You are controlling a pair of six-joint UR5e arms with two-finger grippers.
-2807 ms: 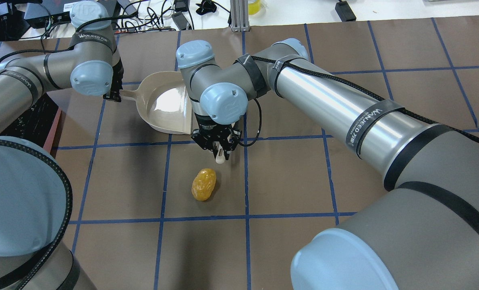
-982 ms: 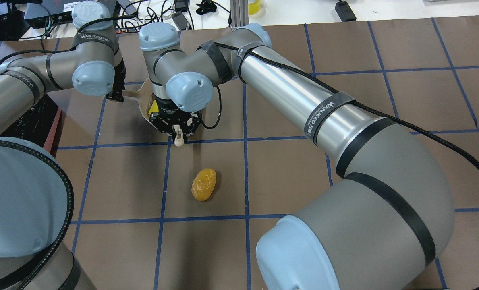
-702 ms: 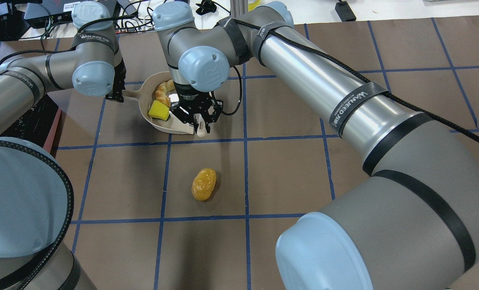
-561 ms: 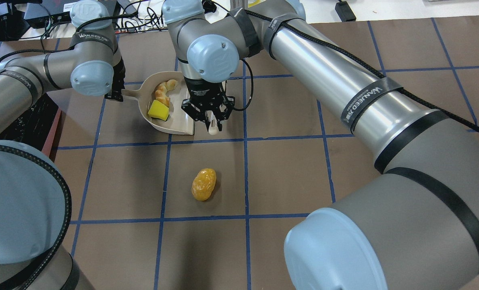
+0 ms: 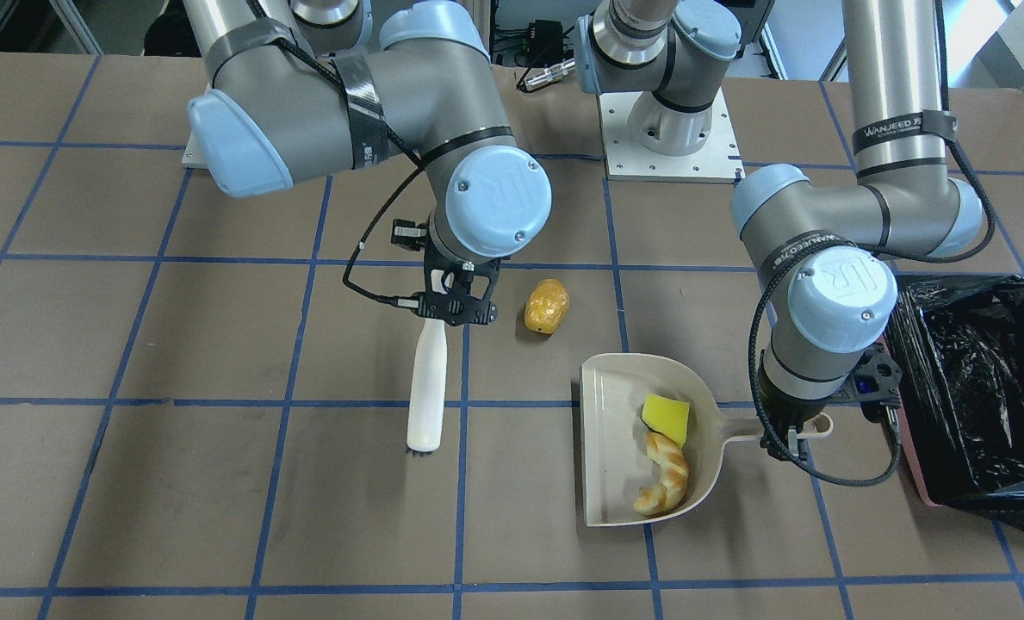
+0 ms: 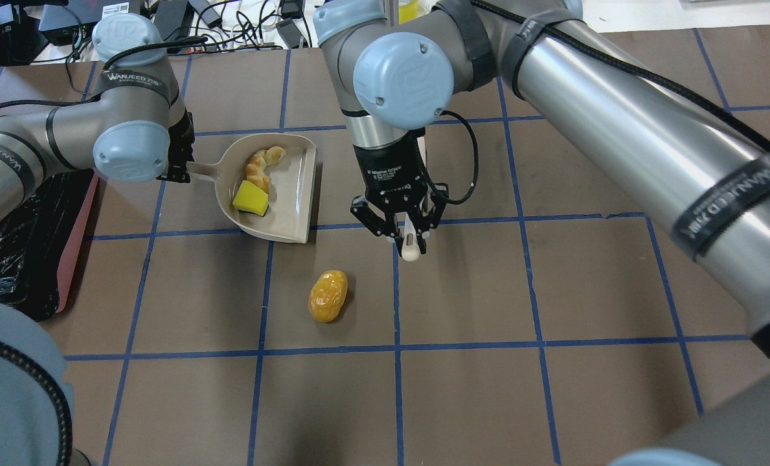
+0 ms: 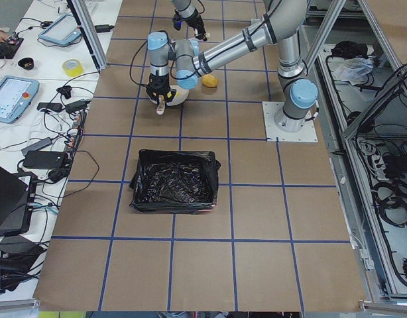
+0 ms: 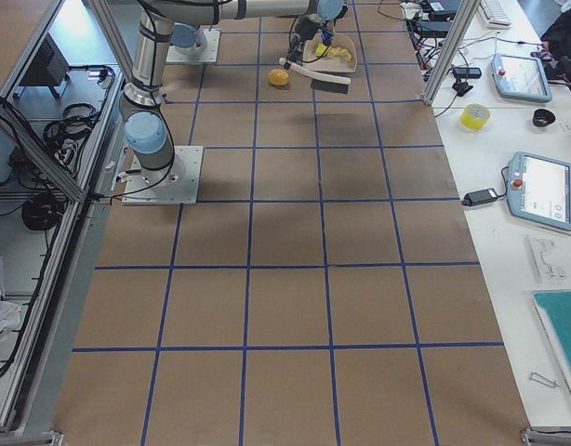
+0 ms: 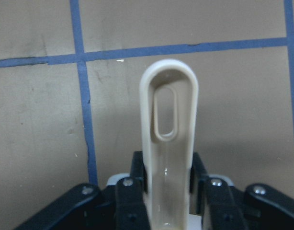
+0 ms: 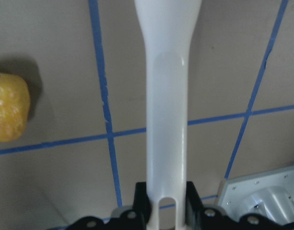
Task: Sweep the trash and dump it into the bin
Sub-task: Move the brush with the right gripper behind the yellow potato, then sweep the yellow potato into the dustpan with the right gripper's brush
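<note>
Right gripper (image 5: pixel 456 308) clamps the brush (image 5: pixel 426 387); left gripper (image 5: pixel 790 429) pinches the dustpan (image 5: pixel 606 448) handle. The glossy lump (image 5: pixel 547 306) looks hard, slick; sweep it broadside.

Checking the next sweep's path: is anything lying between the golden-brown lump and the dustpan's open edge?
Nothing visible: only bare table separates the golden-brown lump from the dustpan; the brush is on the lump's other side.

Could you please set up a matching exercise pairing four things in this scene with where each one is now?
1. golden-brown lump
2. croissant-like pastry
3. brush
4. dustpan

A. clamped in the right gripper
B. inside the dustpan
C. handle held by the left gripper
D. alone on the table

Pairs: 1-D, 2-B, 3-A, 4-C
</note>
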